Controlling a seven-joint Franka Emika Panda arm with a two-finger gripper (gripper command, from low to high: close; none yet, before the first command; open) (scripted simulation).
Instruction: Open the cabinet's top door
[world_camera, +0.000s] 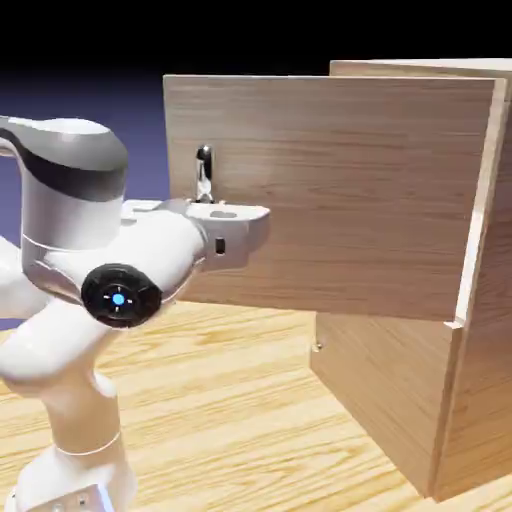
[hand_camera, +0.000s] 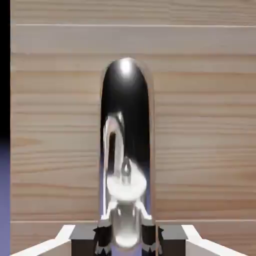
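Note:
The cabinet (world_camera: 482, 400) stands at the right of the exterior view, a tall light-brown wood-grain box. Its top door (world_camera: 350, 200) is swung well out from the cabinet front, with the free edge toward the left. A slim silver bar handle (world_camera: 204, 162) stands upright near that free edge. My gripper (world_camera: 206, 198) is shut on the lower part of the handle. In the hand view the handle (hand_camera: 126, 125) fills the middle, running up from between my dark fingertips (hand_camera: 102, 236), with the door's wood (hand_camera: 200, 125) behind it.
Below the open door, the shorter lower panel (world_camera: 385, 385) sits flush, with a small fitting (world_camera: 318, 347) at its upper left corner. The wood-plank table (world_camera: 250, 420) spreads beneath. My arm's bulky white links (world_camera: 118, 295) fill the lower left.

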